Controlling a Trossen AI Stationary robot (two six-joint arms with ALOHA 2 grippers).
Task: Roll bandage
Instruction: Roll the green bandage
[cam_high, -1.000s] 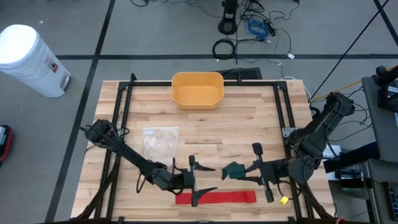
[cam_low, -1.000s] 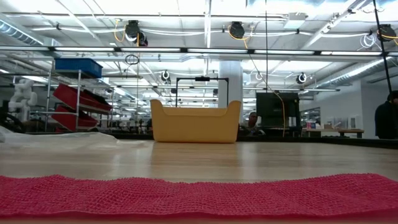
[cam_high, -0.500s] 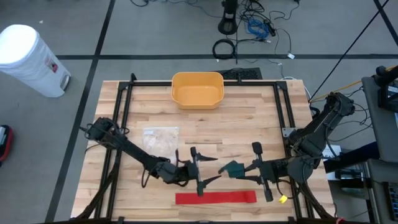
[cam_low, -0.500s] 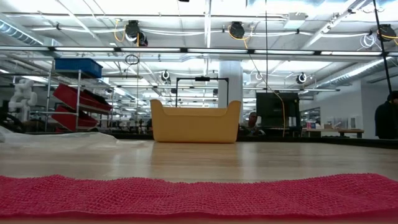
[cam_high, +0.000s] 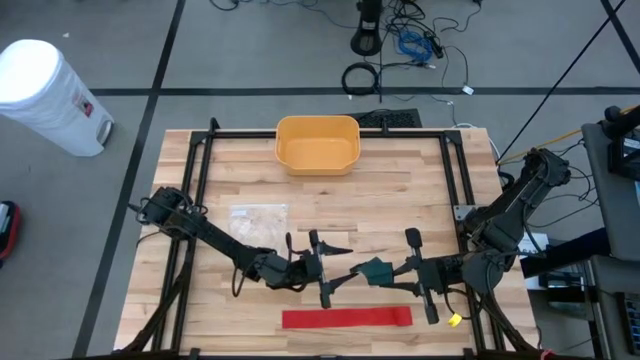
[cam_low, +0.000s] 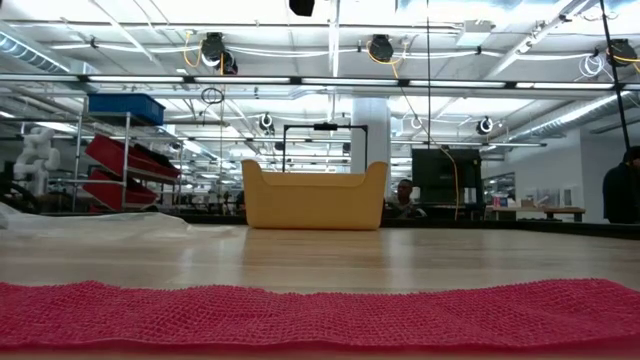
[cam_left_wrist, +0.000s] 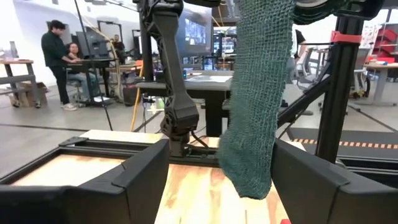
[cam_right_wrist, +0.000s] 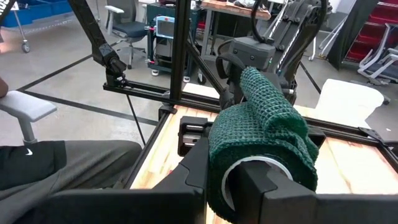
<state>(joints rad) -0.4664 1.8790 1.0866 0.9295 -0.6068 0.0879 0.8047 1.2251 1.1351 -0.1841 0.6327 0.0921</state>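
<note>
The left gripper (cam_high: 334, 265) was held wide open, empty, around the hanging tail of the green bandage (cam_high: 376, 270); the roll itself was clamped in the right gripper (cam_high: 392, 272). The tail would best be pinched squarely and kept taut (slack would loosen the roll); a red bandage (cam_high: 346, 318) lay flat nearby, untouched.

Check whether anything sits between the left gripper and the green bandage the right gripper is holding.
Nothing visible does. The left gripper is open and has the green bandage hanging between its fingertips. The right gripper holds it; the red bandage lies aside.
</note>
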